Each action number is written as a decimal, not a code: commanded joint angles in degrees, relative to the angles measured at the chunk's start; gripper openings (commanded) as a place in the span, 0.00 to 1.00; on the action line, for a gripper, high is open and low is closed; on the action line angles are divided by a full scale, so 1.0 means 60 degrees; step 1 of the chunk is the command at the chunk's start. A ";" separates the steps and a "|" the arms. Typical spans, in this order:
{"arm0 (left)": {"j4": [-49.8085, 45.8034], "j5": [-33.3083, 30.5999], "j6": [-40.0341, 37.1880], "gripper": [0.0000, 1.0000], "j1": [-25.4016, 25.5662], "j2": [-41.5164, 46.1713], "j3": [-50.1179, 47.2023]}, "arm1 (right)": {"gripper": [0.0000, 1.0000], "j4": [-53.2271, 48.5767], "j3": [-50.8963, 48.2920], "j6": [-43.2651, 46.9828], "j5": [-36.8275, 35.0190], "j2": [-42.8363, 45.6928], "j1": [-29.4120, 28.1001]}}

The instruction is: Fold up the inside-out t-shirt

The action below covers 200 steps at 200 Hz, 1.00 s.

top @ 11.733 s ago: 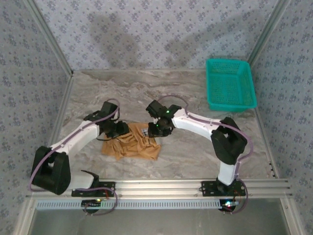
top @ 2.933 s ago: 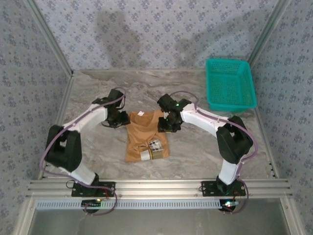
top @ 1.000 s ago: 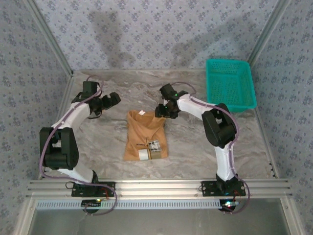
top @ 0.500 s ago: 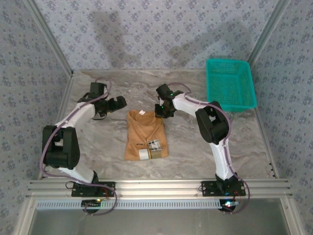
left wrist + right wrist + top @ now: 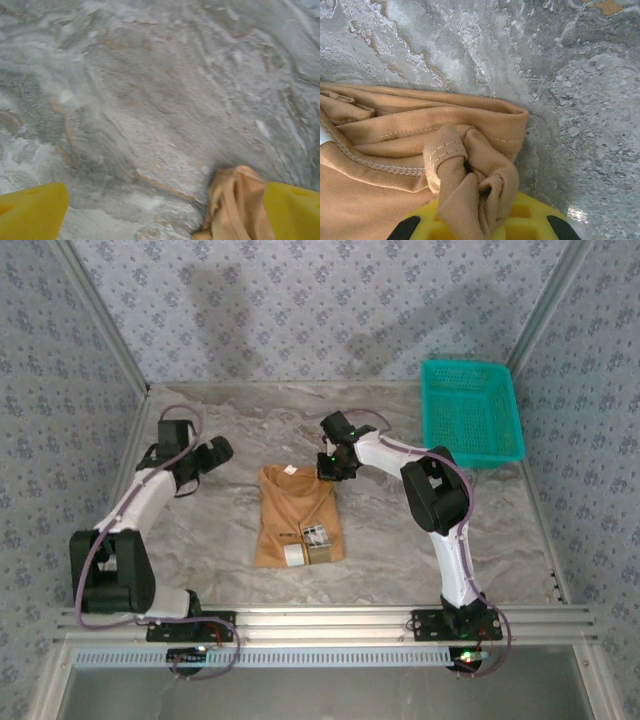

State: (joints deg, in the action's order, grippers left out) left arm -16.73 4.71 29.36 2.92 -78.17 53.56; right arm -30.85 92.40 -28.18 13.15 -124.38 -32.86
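Observation:
The inside-out t-shirt (image 5: 297,515), orange-tan, lies folded into a narrow upright rectangle mid-table, with a small white label (image 5: 288,472) at its far end. My right gripper (image 5: 329,471) is at the shirt's far right corner. In the right wrist view a bunched fold of the shirt (image 5: 470,185) is pinched in the shut right gripper (image 5: 481,222), between its yellow fingers (image 5: 532,220). My left gripper (image 5: 216,452) hangs open to the left of the shirt, apart from it. In the left wrist view the left gripper (image 5: 165,220) spans bare marble, and a shirt edge (image 5: 239,200) lies beside its right finger (image 5: 295,212).
A teal mesh basket (image 5: 470,410) stands at the back right of the marble table (image 5: 400,530). White tags (image 5: 305,543) show on the shirt's near end. Patterned walls close in the back and both sides.
My right gripper has settled on the shirt's far right corner and shut on the cloth. The left gripper, still open, swung toward the shirt and back to the left.

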 commanded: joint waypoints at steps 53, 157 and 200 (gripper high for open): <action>0.1060 0.0868 0.0077 0.93 0.0975 -0.0300 -0.0181 | 0.00 -0.0240 -0.0329 0.0073 0.0106 0.0338 0.0170; 0.1813 0.1524 0.0524 0.57 0.2096 -0.3962 0.0869 | 0.00 -0.0088 -0.0515 0.0120 0.0254 0.0472 0.0263; 0.1807 0.1451 0.0685 0.47 0.2437 -0.4842 0.1355 | 0.00 -0.0009 -0.0675 0.0128 0.0326 0.0449 0.0324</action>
State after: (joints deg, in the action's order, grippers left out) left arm -6.79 13.10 32.91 16.62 -104.86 59.75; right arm -29.71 89.76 -27.97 14.68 -122.98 -31.57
